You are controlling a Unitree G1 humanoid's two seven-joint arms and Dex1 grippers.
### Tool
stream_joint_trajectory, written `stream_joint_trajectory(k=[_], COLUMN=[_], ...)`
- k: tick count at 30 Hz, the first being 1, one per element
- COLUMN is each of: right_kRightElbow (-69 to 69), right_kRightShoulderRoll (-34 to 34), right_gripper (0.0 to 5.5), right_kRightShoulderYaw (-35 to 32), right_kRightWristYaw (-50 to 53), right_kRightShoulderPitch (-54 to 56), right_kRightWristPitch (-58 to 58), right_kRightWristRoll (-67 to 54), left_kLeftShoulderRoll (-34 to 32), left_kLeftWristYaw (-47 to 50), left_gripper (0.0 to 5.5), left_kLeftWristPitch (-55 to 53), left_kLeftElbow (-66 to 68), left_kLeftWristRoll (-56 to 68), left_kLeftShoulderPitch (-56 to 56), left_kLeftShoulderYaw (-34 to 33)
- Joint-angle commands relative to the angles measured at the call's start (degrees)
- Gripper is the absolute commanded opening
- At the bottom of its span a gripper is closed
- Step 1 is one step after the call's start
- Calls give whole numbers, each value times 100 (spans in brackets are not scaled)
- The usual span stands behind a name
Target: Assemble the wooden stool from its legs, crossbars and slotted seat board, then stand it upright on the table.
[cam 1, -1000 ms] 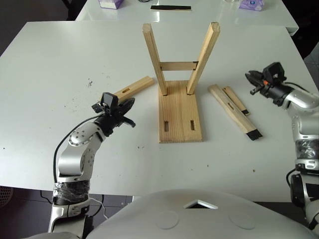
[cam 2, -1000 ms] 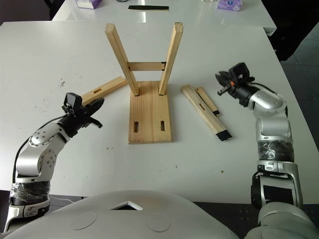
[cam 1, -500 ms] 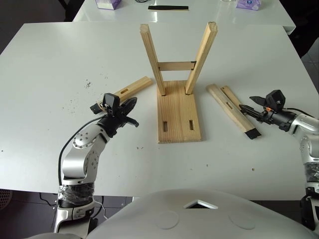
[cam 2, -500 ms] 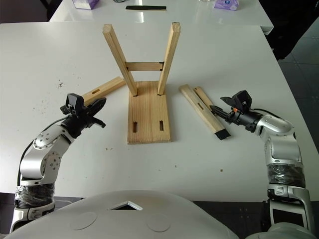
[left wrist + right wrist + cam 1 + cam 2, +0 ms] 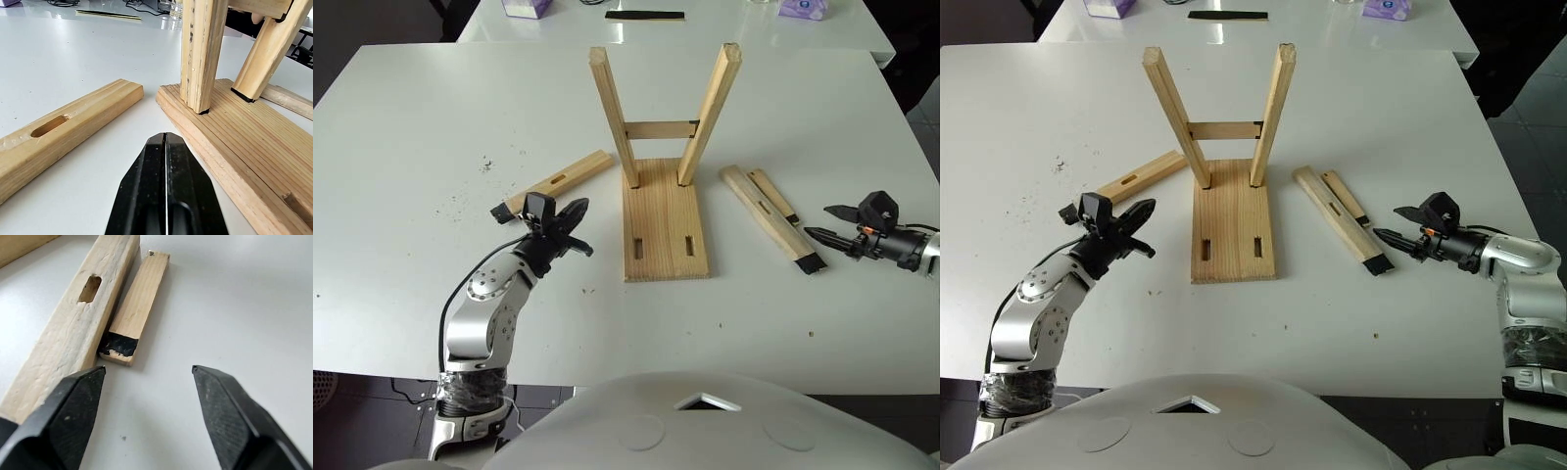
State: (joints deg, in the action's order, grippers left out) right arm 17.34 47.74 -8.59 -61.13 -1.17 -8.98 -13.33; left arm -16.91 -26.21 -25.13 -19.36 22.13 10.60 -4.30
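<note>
The right gripper (image 5: 822, 222) hangs low over the white table (image 5: 411, 117), its two black fingers (image 5: 68, 411) spread wide with nothing between them. It sits just off the black-tipped near end of the long loose wooden leg (image 5: 767, 221). That leg lies flat to the right of the flat rectangular wooden seat board (image 5: 666, 230). Its long axis runs from the black tip away from the robot and a little to the left, so the gripper faces it slantwise from its right side. The short wooden crossbar with a black end (image 5: 138, 308) lies along the leg's right flank (touching or only nearly so, I cannot tell). In the right wrist view its black end sits ahead of the gap between the fingers. This arm is plainly the nearer one to both pieces. A grasp across either piece's width would, I judge, need the wrist to come over it rather than at its end.

The left gripper (image 5: 166, 142) is pressed shut on nothing and points toward the board, with the other slotted loose leg (image 5: 558, 178) just beside it. The board carries two upright legs (image 5: 615, 117) joined by a thin crossbar (image 5: 660, 128), and its two near slots (image 5: 639, 247) are empty.
</note>
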Motion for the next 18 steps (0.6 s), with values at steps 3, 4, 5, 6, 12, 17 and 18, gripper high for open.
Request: stream_joint_trajectory(k=[3,4,5,6,12,17,18], right_kRightElbow=[-578,-582,-579,-568,-382,-675,-780], right_kRightShoulderRoll=[-68,-138,-202,-256,-413,-829,-901], right_gripper=[328,328,328,328,328,328,328], right_kRightShoulderYaw=[219,219,208,198,251,401,414], right_kRightWristYaw=[-275,-180,-85,45,557,938,1008], right_kRightShoulderPitch=[-344,-283,-206,-129,25,-71,-129], right_kRightWristPitch=[-74,-87,-125,-169,-275,-655,-736], right_kRightWristRoll=[-136,-126,-118,-80,162,64,37], left_kLeftShoulderRoll=[-10,-8,-7,-9,-18,45,50], left_kLeftWristYaw=[51,53,54,50,50,106,106], left_gripper=[0,0,0,0,0,0,0], left_kLeftWristPitch=[30,35,42,50,82,118,112], left_kLeftElbow=[-4,12,28,42,82,85,89], left_kLeftWristRoll=[-42,-47,-55,-62,-76,-115,-117], left_kLeftShoulderPitch=[50,32,17,9,-12,16,-3], left_kLeftShoulderYaw=[32,38,45,50,69,149,173])
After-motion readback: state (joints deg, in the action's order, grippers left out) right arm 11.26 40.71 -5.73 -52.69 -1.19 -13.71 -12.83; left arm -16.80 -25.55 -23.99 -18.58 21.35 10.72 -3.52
